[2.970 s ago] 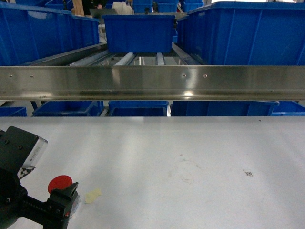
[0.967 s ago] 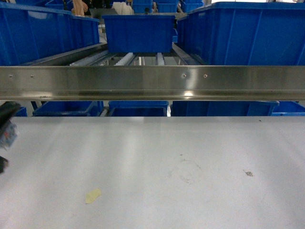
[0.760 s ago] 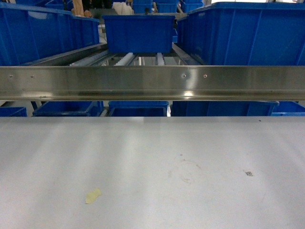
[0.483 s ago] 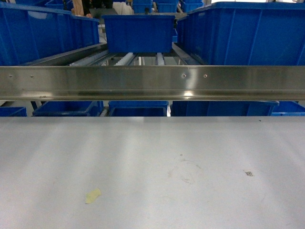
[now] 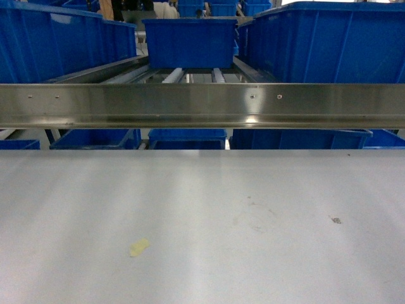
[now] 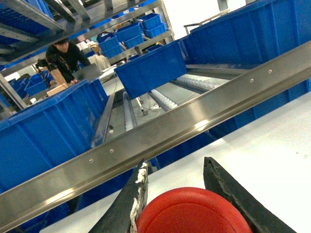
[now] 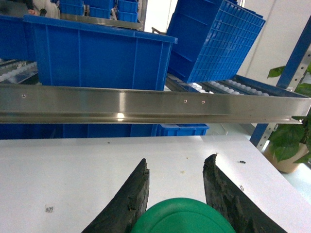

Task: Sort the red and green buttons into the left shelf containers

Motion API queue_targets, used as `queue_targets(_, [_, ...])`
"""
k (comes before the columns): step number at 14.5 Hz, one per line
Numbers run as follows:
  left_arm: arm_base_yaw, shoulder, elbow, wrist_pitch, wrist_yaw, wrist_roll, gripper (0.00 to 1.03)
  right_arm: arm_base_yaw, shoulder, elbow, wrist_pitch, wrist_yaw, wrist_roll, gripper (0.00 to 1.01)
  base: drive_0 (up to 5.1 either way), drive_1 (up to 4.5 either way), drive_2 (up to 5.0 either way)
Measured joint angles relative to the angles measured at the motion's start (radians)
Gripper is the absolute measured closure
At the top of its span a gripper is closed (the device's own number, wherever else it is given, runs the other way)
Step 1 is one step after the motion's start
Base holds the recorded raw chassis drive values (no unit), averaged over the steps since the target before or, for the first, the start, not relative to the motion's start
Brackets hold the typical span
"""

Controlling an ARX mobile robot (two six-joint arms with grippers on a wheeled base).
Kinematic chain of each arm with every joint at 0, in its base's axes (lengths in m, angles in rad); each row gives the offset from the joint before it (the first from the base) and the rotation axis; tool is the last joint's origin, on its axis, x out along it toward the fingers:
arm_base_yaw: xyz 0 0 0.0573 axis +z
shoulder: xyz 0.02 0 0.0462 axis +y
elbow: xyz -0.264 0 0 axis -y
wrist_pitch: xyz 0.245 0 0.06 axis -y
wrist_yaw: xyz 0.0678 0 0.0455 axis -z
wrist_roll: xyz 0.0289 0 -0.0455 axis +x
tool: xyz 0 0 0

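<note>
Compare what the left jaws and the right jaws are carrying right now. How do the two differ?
The left gripper holds a round red button cap; the right gripper holds a round green button cap. The red one faces blue plastic bins, the green one a tilted blue crate. Both sit between black jaws above the white table.

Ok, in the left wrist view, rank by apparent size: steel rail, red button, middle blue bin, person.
1. steel rail
2. red button and blue bin, about alike; the button is nearest the camera
3. person, smallest

Warehouse — blue bins (image 5: pixel 188 41) on roller racks (image 6: pixel 163 99), steel rail (image 5: pixel 202 104).
</note>
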Motion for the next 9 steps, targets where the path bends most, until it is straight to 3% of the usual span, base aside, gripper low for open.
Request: queue_targets(9, [0.000, -0.001, 0.000, 0.003, 0.000, 0.000, 0.73, 0.000, 0.000, 0.000, 0.000, -0.001, 0.000, 0.71, -4.9, 2.27, 2.6])
